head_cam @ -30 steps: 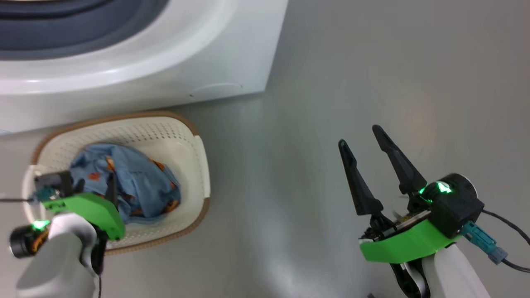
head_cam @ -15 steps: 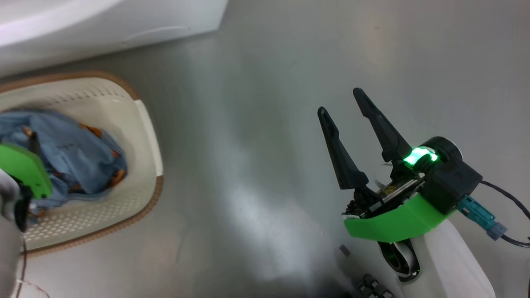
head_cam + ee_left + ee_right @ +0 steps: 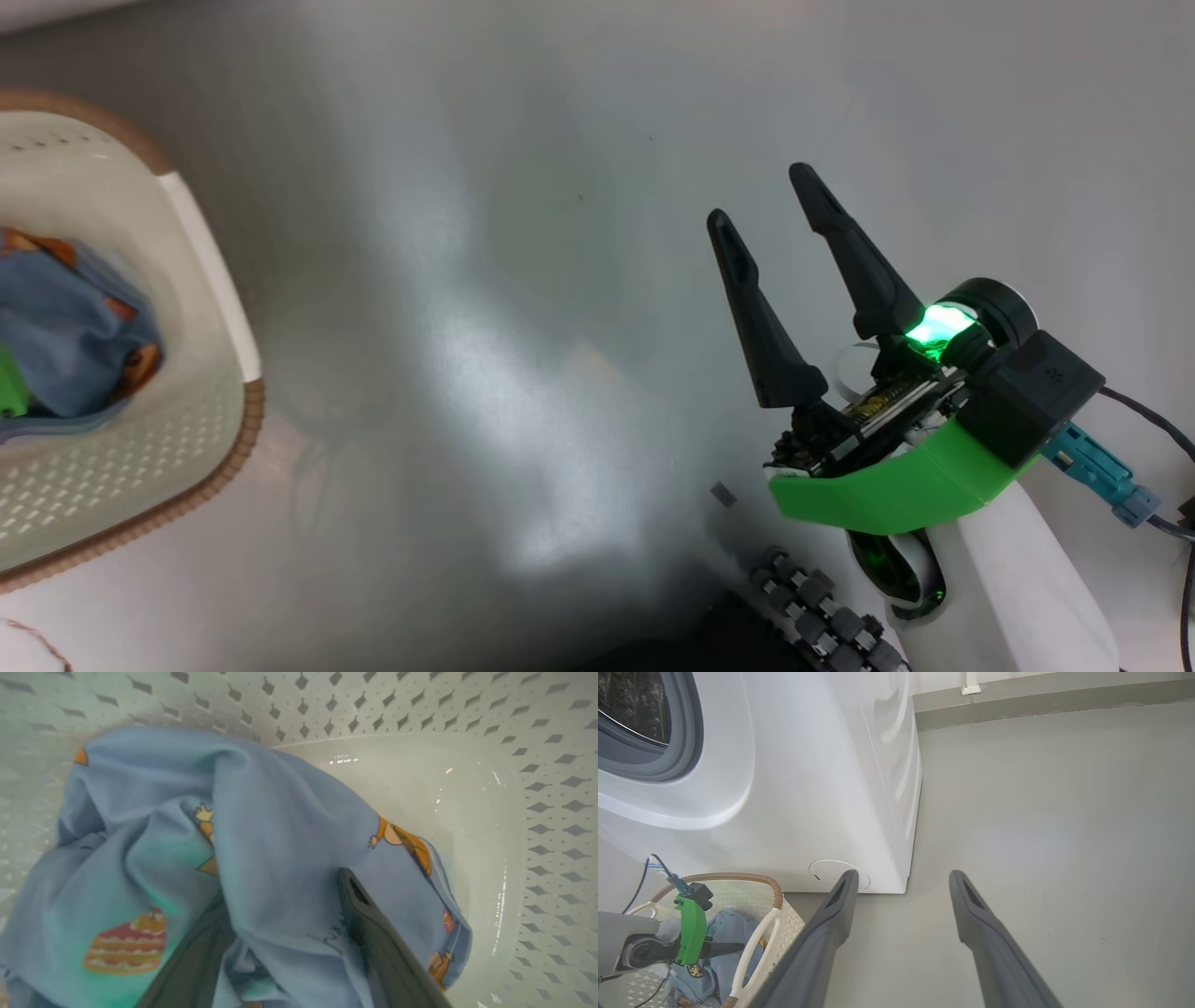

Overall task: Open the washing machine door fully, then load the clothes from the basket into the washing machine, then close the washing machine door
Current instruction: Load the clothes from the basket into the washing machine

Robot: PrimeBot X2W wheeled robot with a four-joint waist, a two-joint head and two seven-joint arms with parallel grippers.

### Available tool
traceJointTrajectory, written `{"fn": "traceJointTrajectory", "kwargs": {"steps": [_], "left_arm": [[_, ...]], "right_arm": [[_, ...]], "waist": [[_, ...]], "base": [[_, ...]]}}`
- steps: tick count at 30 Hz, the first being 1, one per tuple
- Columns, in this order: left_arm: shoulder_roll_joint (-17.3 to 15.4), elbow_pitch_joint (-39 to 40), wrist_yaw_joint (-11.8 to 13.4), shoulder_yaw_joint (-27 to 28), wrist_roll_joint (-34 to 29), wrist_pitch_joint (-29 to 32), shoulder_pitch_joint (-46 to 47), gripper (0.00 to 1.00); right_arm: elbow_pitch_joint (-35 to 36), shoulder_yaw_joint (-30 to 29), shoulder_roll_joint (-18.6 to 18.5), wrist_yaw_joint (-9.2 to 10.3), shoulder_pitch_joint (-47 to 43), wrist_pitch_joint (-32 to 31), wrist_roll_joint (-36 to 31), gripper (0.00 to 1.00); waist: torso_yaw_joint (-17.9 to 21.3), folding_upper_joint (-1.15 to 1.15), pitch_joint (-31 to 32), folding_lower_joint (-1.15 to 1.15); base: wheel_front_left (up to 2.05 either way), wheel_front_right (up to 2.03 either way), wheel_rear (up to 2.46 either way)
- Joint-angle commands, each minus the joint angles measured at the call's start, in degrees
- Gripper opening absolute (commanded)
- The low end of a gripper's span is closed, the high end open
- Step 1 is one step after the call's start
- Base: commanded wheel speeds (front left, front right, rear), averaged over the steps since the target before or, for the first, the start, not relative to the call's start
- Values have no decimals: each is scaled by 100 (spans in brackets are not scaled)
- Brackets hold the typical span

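The cream basket [image 3: 210,271] stands on the floor by the white washing machine [image 3: 808,788], whose grey gasket and steel drum [image 3: 654,742] show at upper left. The washing machine door is out of view. Light blue clothes [image 3: 261,826] with orange figures lie bunched in the basket [image 3: 777,896]. My left gripper [image 3: 285,891] is down inside it, open, with a fold of cloth between its fingers [image 3: 373,933]; the left finger's tip is under fabric. My right gripper [image 3: 761,196] hangs open over bare floor, well right of the basket, holding nothing.
Grey floor [image 3: 513,280] spreads between the basket and my right arm. My base's dark rollers [image 3: 812,607] show at the bottom. A round filter cap [image 3: 822,872] sits low on the machine. A wall skirting [image 3: 1041,695] runs along the far side.
The head camera has swung right, so the basket and machine slid left and the left gripper left that view. Both grippers stay open.
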State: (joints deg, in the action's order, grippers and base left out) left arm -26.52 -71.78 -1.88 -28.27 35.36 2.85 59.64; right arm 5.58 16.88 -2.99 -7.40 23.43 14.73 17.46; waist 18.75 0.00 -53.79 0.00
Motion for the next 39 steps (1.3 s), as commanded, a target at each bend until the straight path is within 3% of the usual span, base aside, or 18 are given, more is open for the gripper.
{"fn": "traceJointTrajectory", "kwargs": {"steps": [1,5,6,7,8,9,17,26,39], "left_arm": [[-325,-19,63,111,31,24,-10,100],[-392,-80,166,146,95,230,15,100],[-398,-89,184,153,110,259,20,74],[-400,-95,191,153,119,281,28,36],[-397,-99,196,151,125,292,37,13],[-392,-102,201,146,127,286,46,0],[-343,-112,176,-4,38,166,56,0],[-117,-26,117,-103,0,-385,-72,0],[479,154,211,1,156,-1691,-756,0]], "right_arm": [[151,138,12,-9,-154,27,45,100],[173,166,12,-9,-138,27,66,100],[176,165,12,-9,-136,27,68,100],[178,162,12,-9,-134,27,67,100],[179,156,12,-9,-132,27,66,100],[178,148,12,-9,-132,27,62,100],[167,102,12,-9,-106,27,24,100],[115,-36,12,-9,-174,27,-111,100],[-73,-373,12,-9,-494,27,-459,100]], "waist": [[113,0,-126,0],[156,0,-191,0],[164,0,-200,0],[168,0,-209,0],[167,0,-214,0],[164,0,-217,0],[81,0,-168,0],[-197,0,165,0],[-845,0,1228,0]], "base": [[0,0,0],[0,0,0],[0,0,0],[0,0,0],[0,0,0],[0,0,0],[0,0,0],[0,0,0],[0,0,0]]}}
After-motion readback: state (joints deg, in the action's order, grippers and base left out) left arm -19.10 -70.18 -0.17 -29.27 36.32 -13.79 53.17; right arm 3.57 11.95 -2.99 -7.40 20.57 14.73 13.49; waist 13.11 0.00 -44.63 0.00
